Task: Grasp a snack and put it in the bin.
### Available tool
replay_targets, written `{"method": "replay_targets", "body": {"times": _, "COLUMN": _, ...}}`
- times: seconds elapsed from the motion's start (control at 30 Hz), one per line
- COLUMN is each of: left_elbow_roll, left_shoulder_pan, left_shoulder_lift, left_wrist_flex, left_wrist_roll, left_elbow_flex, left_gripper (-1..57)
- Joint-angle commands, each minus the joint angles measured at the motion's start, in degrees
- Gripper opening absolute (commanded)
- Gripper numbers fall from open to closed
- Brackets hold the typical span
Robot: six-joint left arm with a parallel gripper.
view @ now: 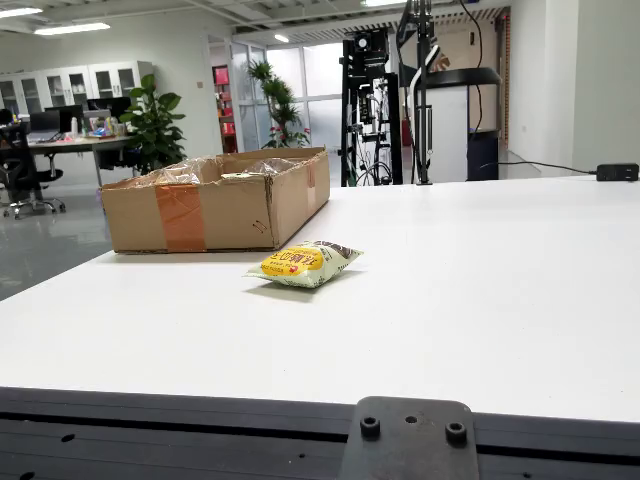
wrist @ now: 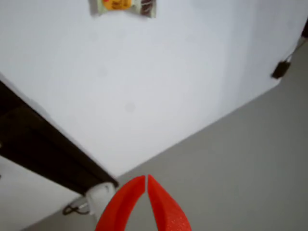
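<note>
- In the view from the table's edge, your snack packet [view: 305,264] lies flat on the white table [view: 480,290], just in front of the open cardboard bin [view: 215,203]. It looks light, puffy and crinkly, likely slippery; pinch across its middle.
- In the view that rides on the gripper, the red gripper [wrist: 146,180] has its tips together, empty, well apart from the snack packet [wrist: 125,6] at the top edge.
</note>
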Motion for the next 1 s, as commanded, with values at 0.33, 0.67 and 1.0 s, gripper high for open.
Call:
{"method": "replay_targets", "body": {"times": 0.33, "left_elbow_roll": 2.4, "left_shoulder_pan": 4.0, "left_shoulder_lift": 4.8, "left_wrist_flex": 3.8, "left_wrist_roll": -29.5, "left_elbow_flex": -2.5, "left_gripper": 6.8}}
{"method": "replay_targets", "body": {"times": 0.67, "left_elbow_roll": 5.4, "left_shoulder_pan": 5.0, "left_shoulder_lift": 15.8, "left_wrist_flex": 15.0, "left_wrist_roll": -47.2, "left_elbow_flex": -13.3, "left_gripper": 26.0}}
{"method": "replay_targets", "body": {"times": 1.0, "left_elbow_roll": 5.9, "left_shoulder_pan": 6.5, "left_shoulder_lift": 30.5, "left_wrist_flex": 22.5, "left_wrist_roll": -47.2, "left_elbow_flex": -29.9, "left_gripper": 41.2}}
